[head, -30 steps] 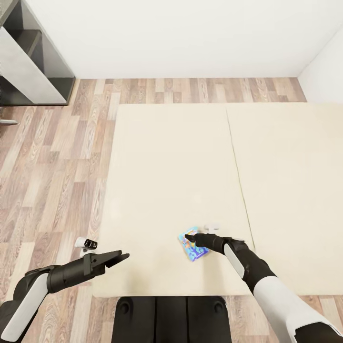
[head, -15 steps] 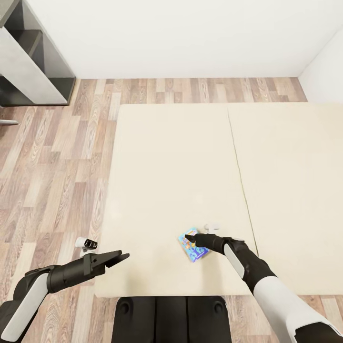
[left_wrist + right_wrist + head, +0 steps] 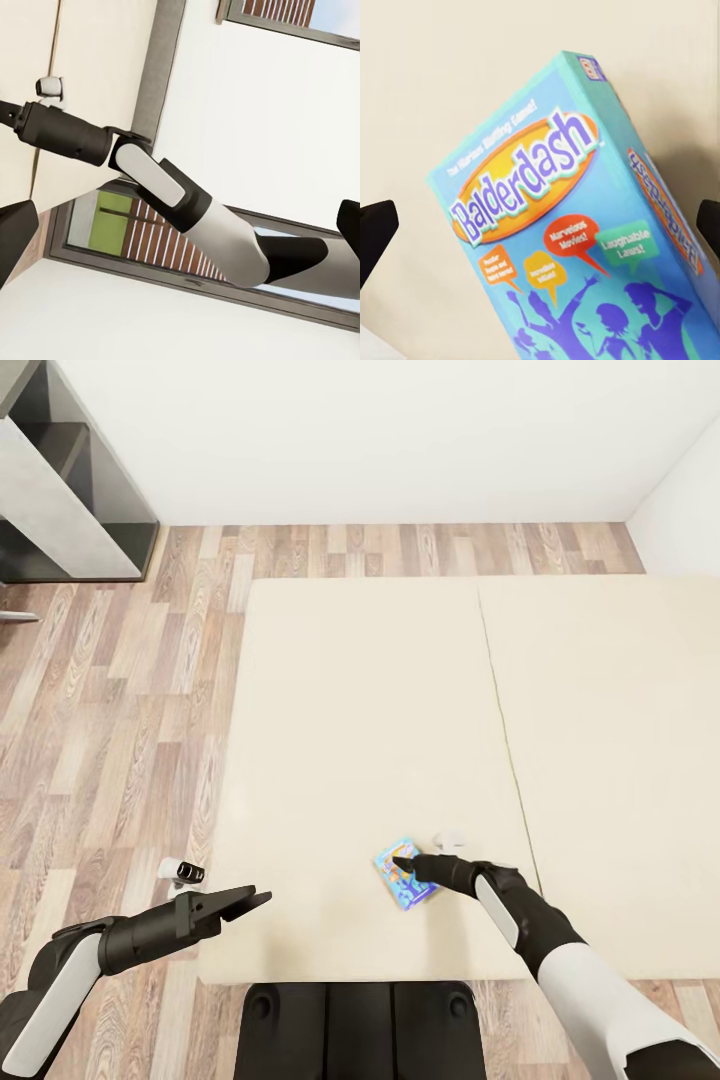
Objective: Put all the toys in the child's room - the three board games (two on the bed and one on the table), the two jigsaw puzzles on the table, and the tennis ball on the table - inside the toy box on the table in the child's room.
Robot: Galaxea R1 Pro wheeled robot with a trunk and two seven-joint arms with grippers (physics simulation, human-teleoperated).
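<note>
A Galaxea R1 Pro robot leans over a cream bed (image 3: 360,690) in a child's room, its right gripper (image 3: 402,855) reaching out above a turquoise Balderdash board game (image 3: 408,878) that lies flat on the mattress near the bed's near edge, just left of the seam that splits the surface into two panels. In the right wrist view the box (image 3: 577,247) sits between the two dark fingertips (image 3: 375,229), which stand wide apart at either side of it without touching it; the lid's orange title oval and coloured speech bubbles face up. The small white object (image 3: 447,834) just beyond the right wrist is the camera mounted on it. The left gripper (image 3: 250,900) hovers at the bed's near left corner, over the edge where mattress meets wood-plank floor (image 3: 110,700), and its jaws look open, with dark tips showing at opposite edges of the left wrist view, which looks across at the right arm (image 3: 172,195) stretched over the bed. A grey shelving unit (image 3: 60,480) stands against the white wall at the far left of the room, well apart from the bed.
</note>
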